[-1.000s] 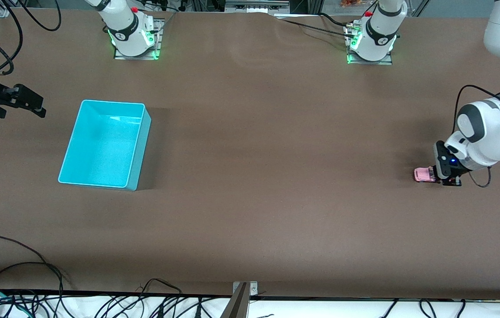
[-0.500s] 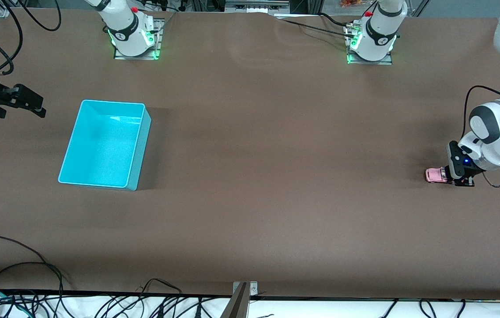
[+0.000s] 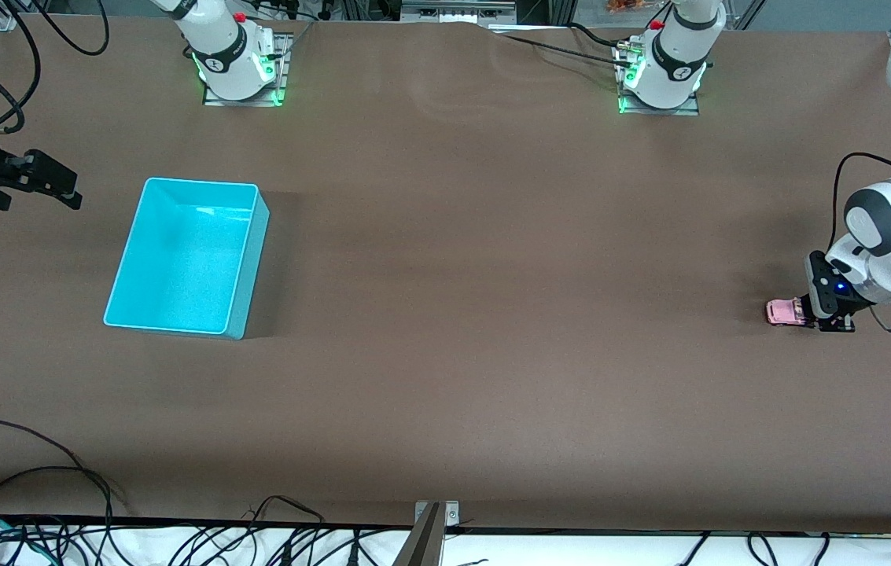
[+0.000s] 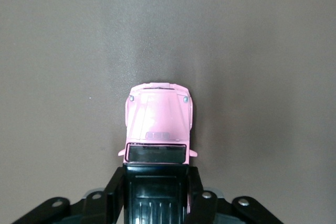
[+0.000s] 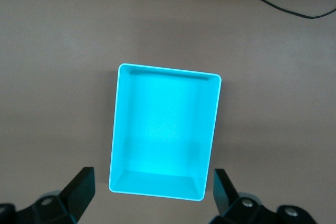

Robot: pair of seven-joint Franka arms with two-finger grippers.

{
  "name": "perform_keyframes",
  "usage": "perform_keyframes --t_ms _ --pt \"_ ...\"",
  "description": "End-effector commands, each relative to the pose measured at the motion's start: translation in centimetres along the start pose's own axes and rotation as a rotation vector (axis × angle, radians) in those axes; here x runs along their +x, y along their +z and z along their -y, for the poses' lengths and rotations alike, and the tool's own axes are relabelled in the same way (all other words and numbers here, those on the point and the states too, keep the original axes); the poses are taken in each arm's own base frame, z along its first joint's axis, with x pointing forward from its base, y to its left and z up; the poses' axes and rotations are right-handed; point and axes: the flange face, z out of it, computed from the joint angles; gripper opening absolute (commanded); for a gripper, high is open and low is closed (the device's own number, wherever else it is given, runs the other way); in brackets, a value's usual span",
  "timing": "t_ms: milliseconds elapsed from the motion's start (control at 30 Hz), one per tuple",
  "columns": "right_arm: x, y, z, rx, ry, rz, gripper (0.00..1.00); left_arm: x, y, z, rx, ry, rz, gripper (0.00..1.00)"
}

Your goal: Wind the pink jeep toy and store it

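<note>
The pink jeep toy (image 3: 782, 312) stands on the brown table at the left arm's end. My left gripper (image 3: 808, 314) is down at its black rear section, shut on it. In the left wrist view the pink hood (image 4: 159, 119) points away from the gripper (image 4: 156, 178), and a black finger (image 4: 116, 184) presses each side of the rear. My right gripper (image 3: 60, 187) waits open with nothing in it at the right arm's end, beside the cyan bin (image 3: 253, 283). In the right wrist view that gripper (image 5: 152, 177) is spread wide above the bin's rim (image 5: 168, 72).
The cyan bin holds nothing. Both arm bases (image 3: 237, 63) (image 3: 661, 75) stand along the table edge farthest from the front camera. Loose cables (image 3: 36, 503) run along the nearest edge, next to a metal bracket (image 3: 433, 523).
My left gripper has slid along the table toward the left arm's end, taking the jeep with it. The right arm has not moved.
</note>
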Motion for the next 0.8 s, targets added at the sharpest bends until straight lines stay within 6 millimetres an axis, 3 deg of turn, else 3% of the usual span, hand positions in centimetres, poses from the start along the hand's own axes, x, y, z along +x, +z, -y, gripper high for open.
perform_keyframes --t_ms 0,267,500,767 --pt "0.1 -0.3 -0.2 -0.005 -0.01 -0.002 1.0 -1.1 1.6 0.9 -0.035 -0.001 -0.023 1.0" --pt "0.1 -0.3 -0.1 -0.007 -0.011 0.0 1.0 -1.5 -4.1 1.9 -0.087 -0.125 -0.036 1.0" --pt "0.1 -0.3 -0.2 -0.005 -0.01 -0.002 1.0 -1.1 -9.3 3.9 -0.139 -0.215 -0.048 1.0" --pt "0.1 -0.3 -0.2 -0.007 -0.01 -0.002 1.0 1.1 -14.2 5.3 -0.232 -0.391 -0.061 1.0"
